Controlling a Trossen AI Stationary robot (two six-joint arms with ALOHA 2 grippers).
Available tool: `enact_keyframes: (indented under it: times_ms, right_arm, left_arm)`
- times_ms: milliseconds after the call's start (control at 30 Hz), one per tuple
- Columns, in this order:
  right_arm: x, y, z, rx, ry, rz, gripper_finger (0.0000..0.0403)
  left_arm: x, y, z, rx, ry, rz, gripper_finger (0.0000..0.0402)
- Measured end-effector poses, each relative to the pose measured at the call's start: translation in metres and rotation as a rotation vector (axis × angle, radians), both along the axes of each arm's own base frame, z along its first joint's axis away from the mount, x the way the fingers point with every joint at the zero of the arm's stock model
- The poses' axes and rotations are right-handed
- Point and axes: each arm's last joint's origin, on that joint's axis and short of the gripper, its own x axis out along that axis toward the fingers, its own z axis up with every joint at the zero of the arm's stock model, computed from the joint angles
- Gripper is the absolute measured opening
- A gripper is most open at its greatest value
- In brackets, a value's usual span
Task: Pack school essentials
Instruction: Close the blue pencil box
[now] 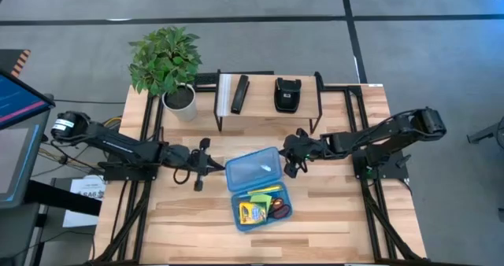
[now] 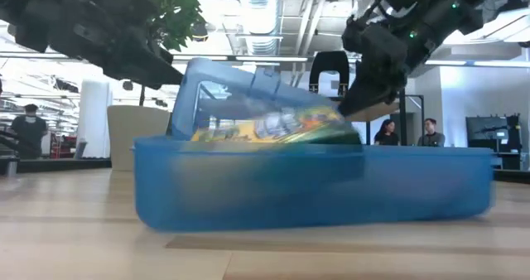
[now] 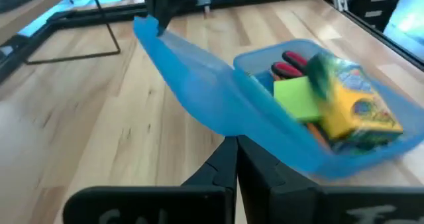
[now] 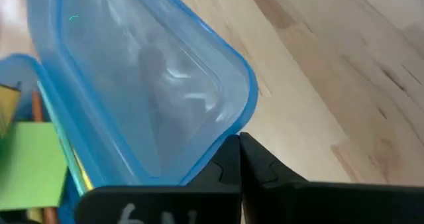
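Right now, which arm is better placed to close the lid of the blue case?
The right arm. Its tool is already at the raised edge of the lid, fingers together on the corner. The left tool waits beside the case, apart from it, also shut.

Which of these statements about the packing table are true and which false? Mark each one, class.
1. The blue case lies with its lid open. True.
2. The crayon box sits on the shelf. False: it is inside the case.
3. A potted plant stands at the table's far left corner. True.
4. The sticky pad lies on the bare wood. False: it is in the case, beside the crayon box.
5. The scissors have red handles. True.
6. The right gripper is beside the plant. False: it is by the lid's edge.
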Motion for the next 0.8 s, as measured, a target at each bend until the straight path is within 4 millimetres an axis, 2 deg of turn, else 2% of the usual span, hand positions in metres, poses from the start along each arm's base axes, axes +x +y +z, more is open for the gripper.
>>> enact_keyframes:
  times_ms: [167, 400, 667, 800]
  right_arm:
    - [0.005, 0.006, 0.018, 0.02, -0.129, 0.061, 0.0006]
    - [0.01, 0.024, 0.029, -0.024, -0.275, 0.185, 0.0006]
    - [0.005, 0.045, 0.025, 0.008, -0.249, 0.245, 0.0006]
    - [0.0, 0.058, 0.024, 0.049, -0.234, 0.271, 0.0006]
  left_arm:
    - [0.001, -0.003, 0.006, 0.05, -0.044, 0.035, 0.0]
    - [0.0, -0.006, 0.003, 0.066, -0.023, 0.012, 0.0]
    - [-0.001, -0.006, 0.001, 0.063, -0.011, 0.002, 0.0]
    - [-0.002, -0.007, -0.001, -0.001, 0.012, 0.013, 0.0]
